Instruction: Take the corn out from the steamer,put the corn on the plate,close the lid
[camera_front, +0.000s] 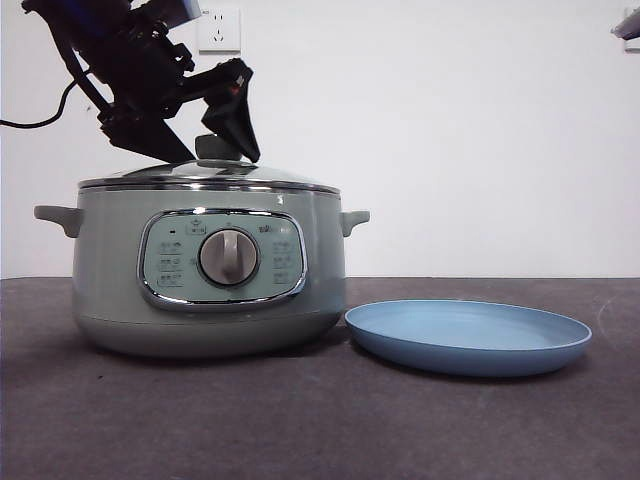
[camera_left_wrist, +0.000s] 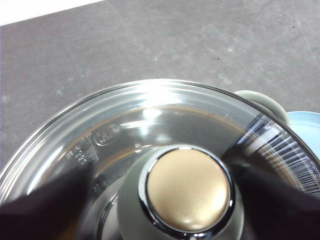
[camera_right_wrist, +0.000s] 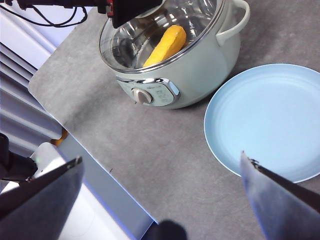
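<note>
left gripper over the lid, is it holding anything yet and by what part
Nothing is held yet. The left gripper has an open jaw on each side of the lid's knob, not closed on it. The right gripper waits open, holding nothing.

No legible text or labels.

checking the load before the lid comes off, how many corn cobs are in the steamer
1. A single corn lies inside the steamer, seen through the glass lid. The left gripper covers part of the lid, so another could be hidden.
</note>
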